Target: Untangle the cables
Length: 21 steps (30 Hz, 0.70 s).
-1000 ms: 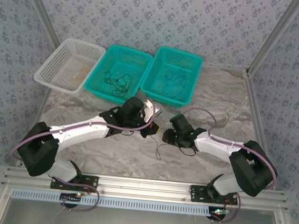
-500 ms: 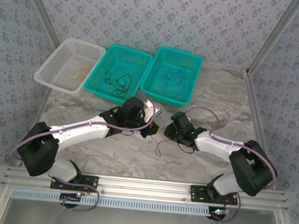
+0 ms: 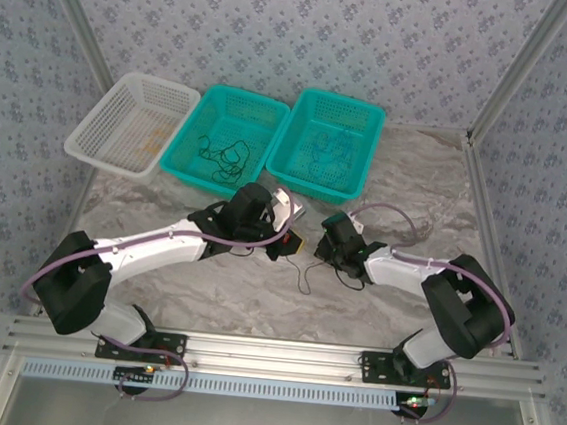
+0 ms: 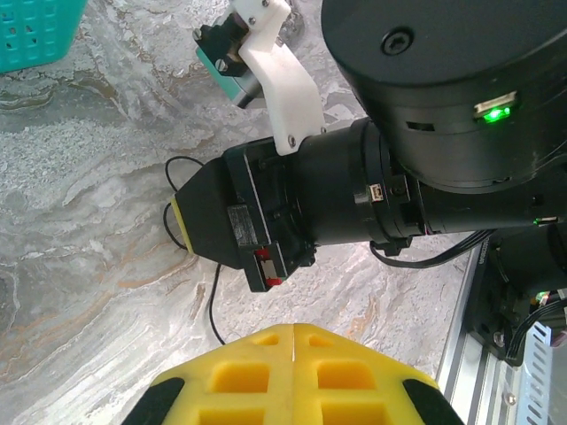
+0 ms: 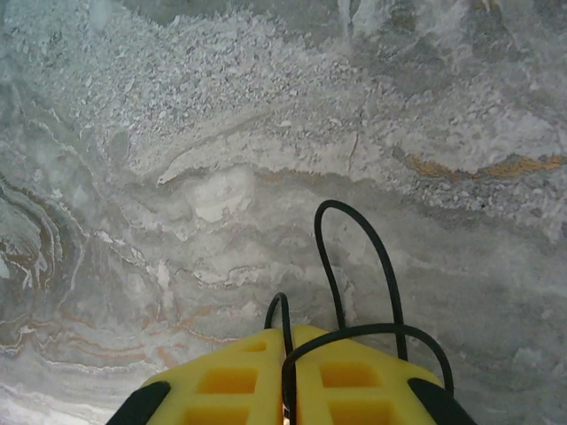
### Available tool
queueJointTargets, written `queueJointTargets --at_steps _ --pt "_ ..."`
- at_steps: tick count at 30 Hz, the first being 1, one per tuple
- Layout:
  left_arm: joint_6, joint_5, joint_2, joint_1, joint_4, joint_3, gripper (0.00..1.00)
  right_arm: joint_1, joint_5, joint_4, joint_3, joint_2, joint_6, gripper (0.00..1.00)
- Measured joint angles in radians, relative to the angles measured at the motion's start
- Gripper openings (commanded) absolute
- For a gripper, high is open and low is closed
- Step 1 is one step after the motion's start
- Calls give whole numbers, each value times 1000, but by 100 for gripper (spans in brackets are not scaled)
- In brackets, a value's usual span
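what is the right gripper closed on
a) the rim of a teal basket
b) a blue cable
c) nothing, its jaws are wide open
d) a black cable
d, in the right wrist view the right gripper is shut with a black cable pinched between its yellow fingers and looping out ahead of them

light: bright, even, diffuse — falling from above the desk (image 3: pixel 255 295) | shadows: soft, faint, on the desk under the left arm (image 3: pixel 160 244) | glow: green lamp (image 4: pixel 496 112) lit, left wrist view | focus: desk grain crisp mid-frame, softer far — right wrist view
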Motion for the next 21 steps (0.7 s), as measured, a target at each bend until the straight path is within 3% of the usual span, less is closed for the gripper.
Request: queueJointTargets --at_steps 7,11,15,21 --pt "-26 -6 -19 54 24 -46 0 7 55 -4 6 -67 -12 7" --pt "-34 -124 -101 134 -39 -73 0 -31 50 -10 6 -172 -62 10" --pt "-61 -295 -284 265 -105 -114 0 -132 42 -31 -4 -316 -109 15" --pt "-180 -447 -633 531 -140 -201 0 -346 76 -101 -90 -552 -82 18"
